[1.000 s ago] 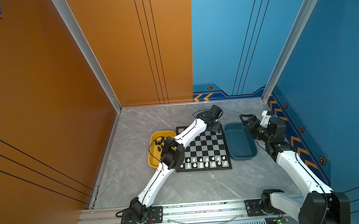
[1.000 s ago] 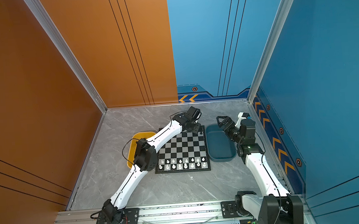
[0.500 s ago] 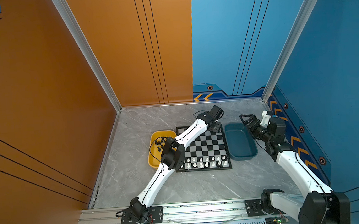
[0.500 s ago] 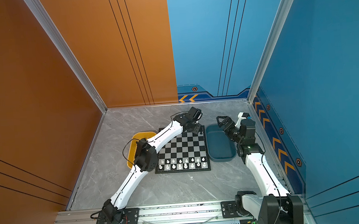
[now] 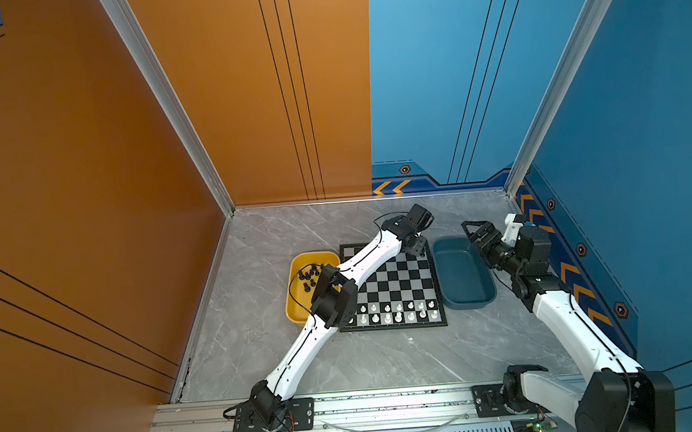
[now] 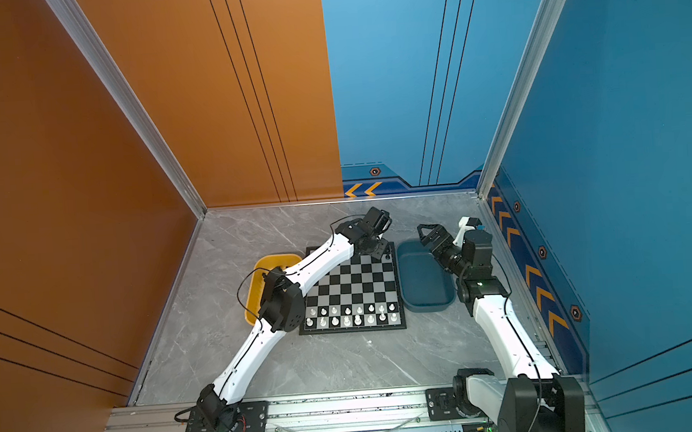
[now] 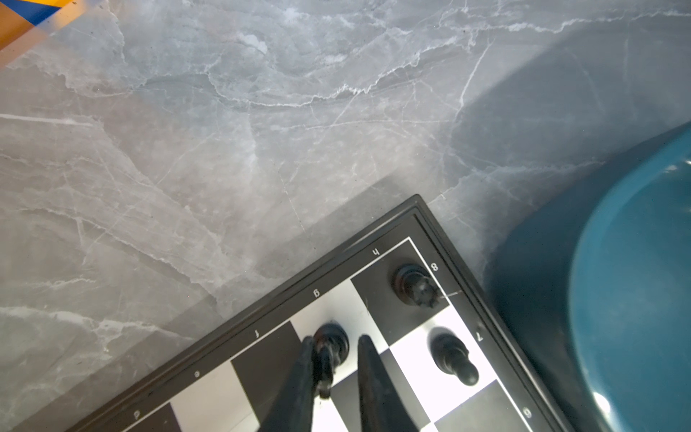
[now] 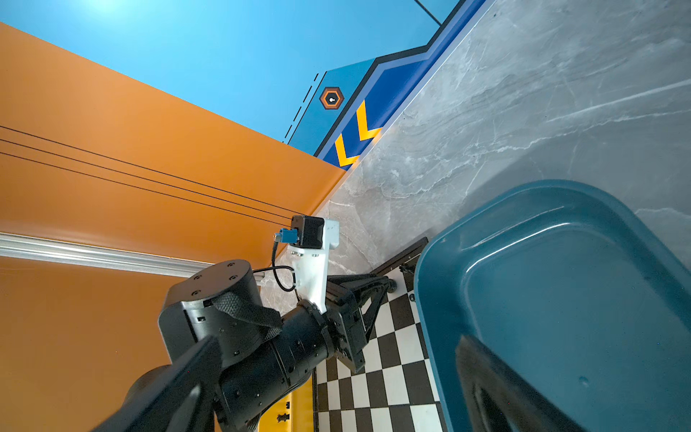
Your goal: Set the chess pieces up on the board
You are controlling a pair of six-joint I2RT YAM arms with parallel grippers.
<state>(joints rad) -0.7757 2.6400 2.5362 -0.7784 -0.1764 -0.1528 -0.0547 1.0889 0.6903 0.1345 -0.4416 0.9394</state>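
My left gripper [image 7: 334, 342] [image 5: 415, 247] is low over the far right corner of the board [image 7: 261, 355] [image 5: 399, 280]. A black chess piece [image 7: 332, 340] stands on a light square between its fingers. It touches one finger and a thin gap shows at the other, so the jaws are slightly open. Two more black pieces stand beside it, one in the corner square [image 7: 415, 286] and one in front of it [image 7: 452, 355]. Several black pieces [image 5: 309, 276] lie in the yellow tray [image 5: 296, 308]. My right gripper [image 8: 338, 340] [image 5: 477, 233] hangs wide open and empty above the far end of the blue tray.
Two rows of white chessmen [image 5: 397, 311] fill the board's near edge. The dark blue tray [image 5: 463, 275] [image 7: 617, 299] lies just right of the board. The left arm stretches diagonally over the yellow tray and the board's left side. Walls close in on three sides.
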